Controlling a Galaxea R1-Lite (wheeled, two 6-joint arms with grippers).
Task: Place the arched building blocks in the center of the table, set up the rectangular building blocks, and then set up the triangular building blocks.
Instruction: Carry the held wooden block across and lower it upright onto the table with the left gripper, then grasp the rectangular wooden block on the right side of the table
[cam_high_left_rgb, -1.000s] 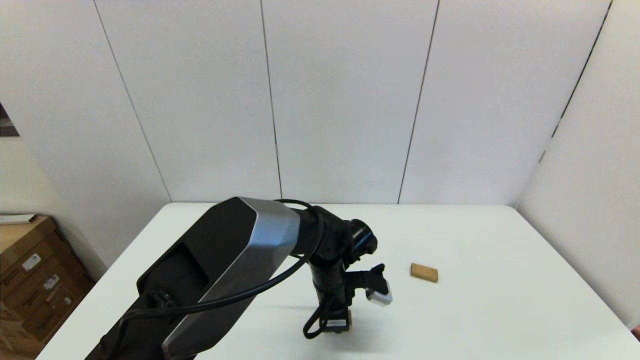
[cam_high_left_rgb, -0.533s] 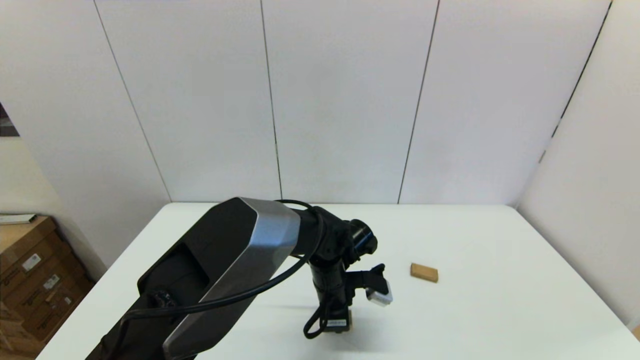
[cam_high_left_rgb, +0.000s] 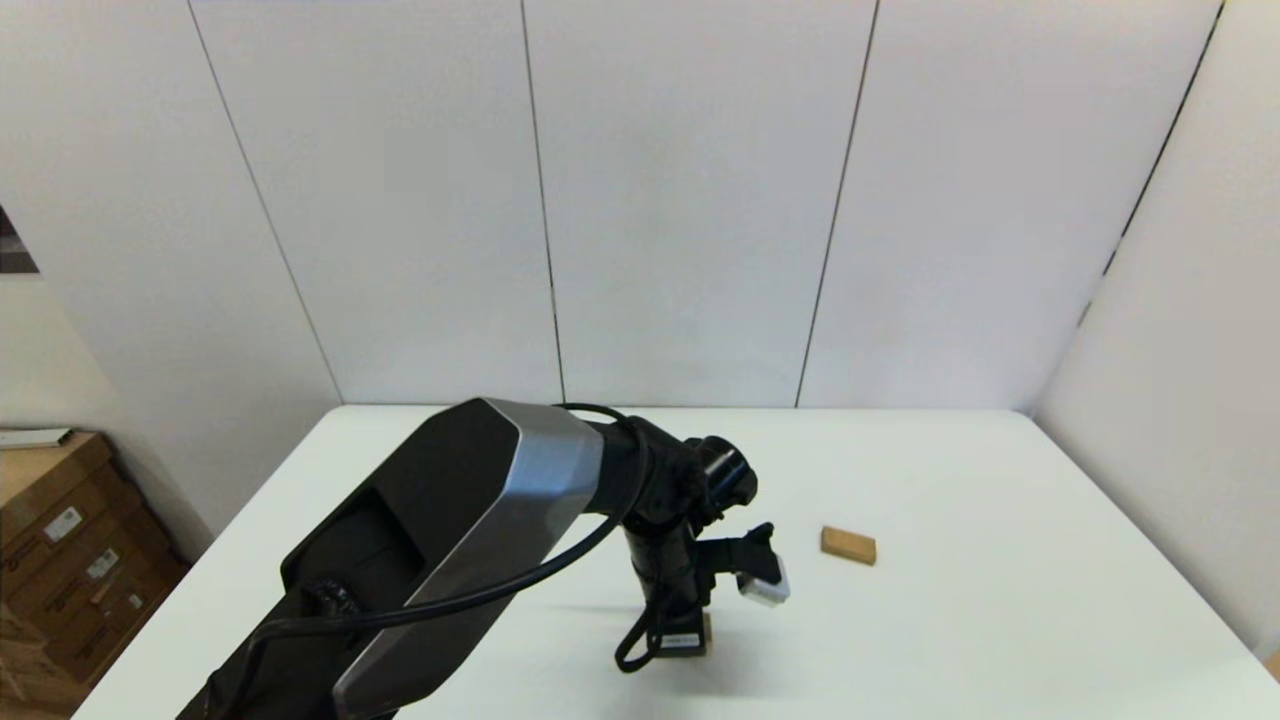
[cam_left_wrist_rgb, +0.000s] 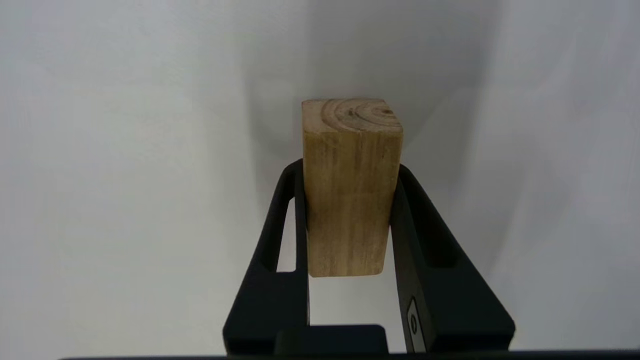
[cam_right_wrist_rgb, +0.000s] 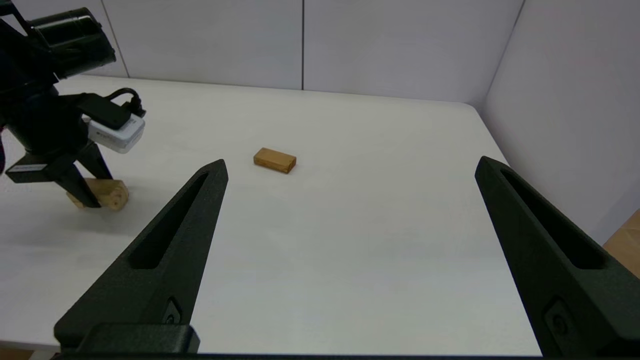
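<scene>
I read the white tabletop (cam_high_left_rgb: 1000, 620) as the largest item, carrying two visible wooden blocks.

My left arm reaches across the near middle of the tabletop and points steeply down. Its left end effector (cam_left_wrist_rgb: 348, 172) is clenched on the arched block (cam_left_wrist_rgb: 350, 195): the two black fingers (cam_left_wrist_rgb: 425, 235) press the block's opposite long faces, and the block's end grain sticks out beyond the fingertips. In the right wrist view the same arched block (cam_right_wrist_rgb: 106, 194) sits low at the tabletop under that end effector (cam_right_wrist_rgb: 82, 182), with the fingers straddling it; I cannot tell whether its underside is touching the surface. In the head view only a sliver of the block (cam_high_left_rgb: 706, 632) shows below the wrist.

The right end effector (cam_right_wrist_rgb: 350, 170) is held level, released, short of the tabletop's near edge, fingers spread wide, grasping nothing.

The rectangular block (cam_high_left_rgb: 848, 545) lies flat on the tabletop, well apart from both end effectors, to the right of and farther back than the left one.

I cannot locate the triangular block in any view.
</scene>
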